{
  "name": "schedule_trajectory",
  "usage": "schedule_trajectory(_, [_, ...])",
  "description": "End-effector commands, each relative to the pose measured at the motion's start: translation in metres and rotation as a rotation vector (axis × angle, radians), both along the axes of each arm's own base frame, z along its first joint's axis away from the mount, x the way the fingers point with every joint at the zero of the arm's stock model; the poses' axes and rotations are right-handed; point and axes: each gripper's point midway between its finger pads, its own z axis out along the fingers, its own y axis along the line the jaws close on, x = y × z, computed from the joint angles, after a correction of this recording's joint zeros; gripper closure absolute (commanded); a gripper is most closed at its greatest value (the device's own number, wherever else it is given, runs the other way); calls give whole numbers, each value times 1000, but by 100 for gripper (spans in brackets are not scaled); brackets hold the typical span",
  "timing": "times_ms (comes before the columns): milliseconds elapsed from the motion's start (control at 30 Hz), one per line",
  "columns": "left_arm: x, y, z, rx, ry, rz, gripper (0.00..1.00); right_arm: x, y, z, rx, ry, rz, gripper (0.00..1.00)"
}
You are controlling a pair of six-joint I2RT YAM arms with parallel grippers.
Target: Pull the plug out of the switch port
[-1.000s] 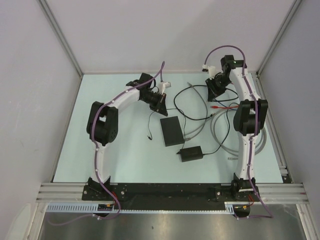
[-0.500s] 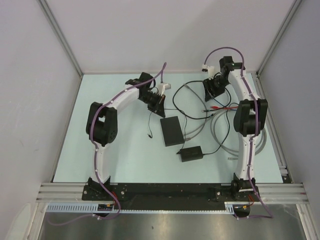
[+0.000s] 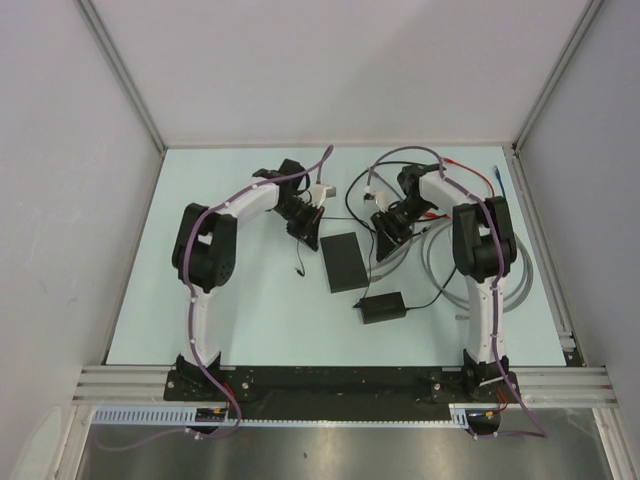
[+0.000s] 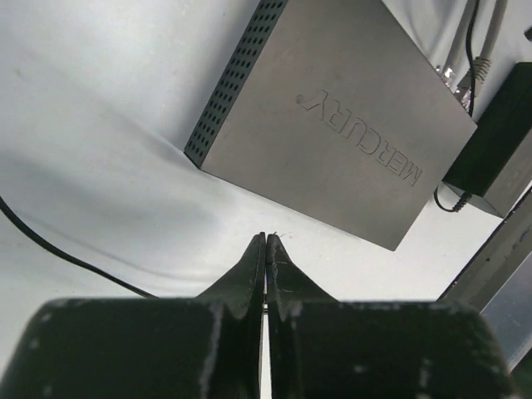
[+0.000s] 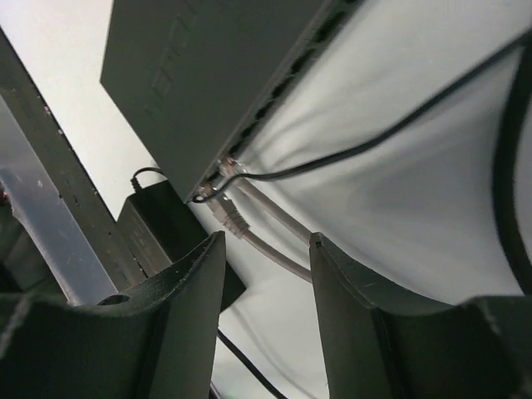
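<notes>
Our right end effector (image 5: 266, 241), released and nearer, faces the plug (image 5: 223, 208) seated in the black box's (image 5: 208, 75) edge, cable (image 5: 278, 219) running out between its fingers, while our left end effector (image 4: 266, 249) is clenched, empty.

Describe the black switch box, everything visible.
The switch is a flat, matte dark-grey rectangular box with MERCURY embossed on top and vent holes along its sides. It lies flat on the pale table. Grey cables and a thin black cable run into its edge near one corner, beside the power adapter.
</notes>
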Motion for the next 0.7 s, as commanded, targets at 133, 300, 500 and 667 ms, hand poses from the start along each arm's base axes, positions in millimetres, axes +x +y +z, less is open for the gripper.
schedule_trajectory(133, [34,-12,-8,-13,-57,-8,99,-7,15,-9,80,68,32,48])
schedule_trajectory(300, [60,-19,-15,-12,-78,-35,99,-2,9,-21,37,76,15,48])
schedule_trajectory(500, [94,-8,30,12,-226,36,98,19,-4,-31,-36,15,-51,50])
schedule_trajectory(667, [73,-14,72,-89,-258,34,98,32,-6,-45,-108,-41,-84,52])
